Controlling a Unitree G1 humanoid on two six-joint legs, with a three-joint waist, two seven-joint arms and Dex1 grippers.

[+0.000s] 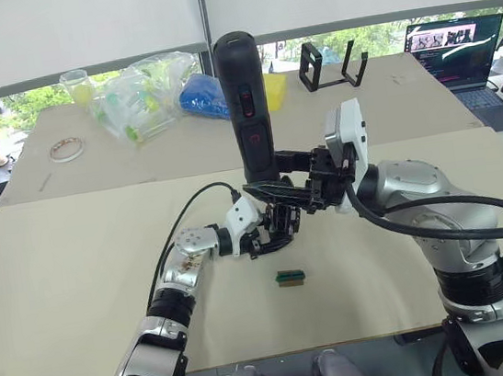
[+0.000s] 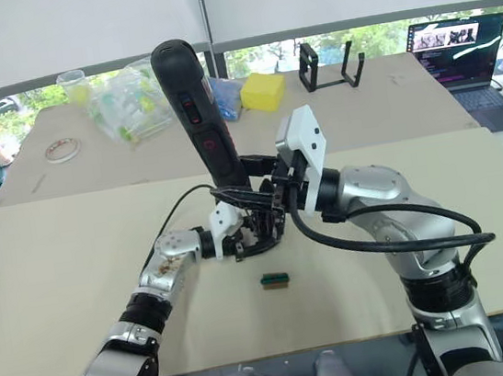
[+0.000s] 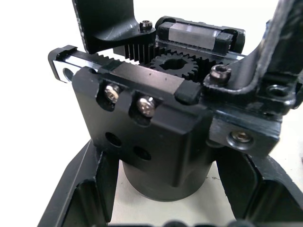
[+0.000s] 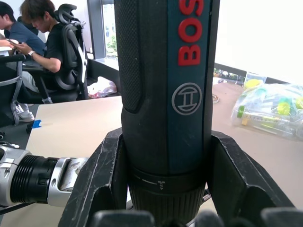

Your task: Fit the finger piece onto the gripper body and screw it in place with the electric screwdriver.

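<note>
— So where does the job stand?

— Well into the fastening, I'd judge. The left tool [image 1: 271, 230] is closed around the gripper body [image 3: 156, 142], holding it just over the table [image 1: 79, 285] near the middle. From the left wrist, its two black fingers [image 3: 80, 189] clasp the round base on either side.

— And the right side?

— The right tool [image 1: 281, 184] is clamped on the electric screwdriver [image 1: 246, 105], which stands nearly upright with its bit end down onto the gripper body. From the right wrist, both fingers [image 4: 102, 184] press against the barrel just above the collar.

— Is the finger piece on?

— Seemingly. A flat black blade, the finger piece [image 3: 106, 21], sits on one toothed rack at the top of the body with a screw head at its foot. Whether that screw is fully home, I cannot tell; the bit's tip is hidden behind the tools in the head views.

— What's left, then?

— Probably driving or finishing the screw, then lifting the driver clear and setting things down. A small green-and-brown block [image 1: 289, 278] lies on the table just in front of the tools, untouched.

— Any risk?

— The driver could slip off the screw head if the body tilts in the left tool.
</note>
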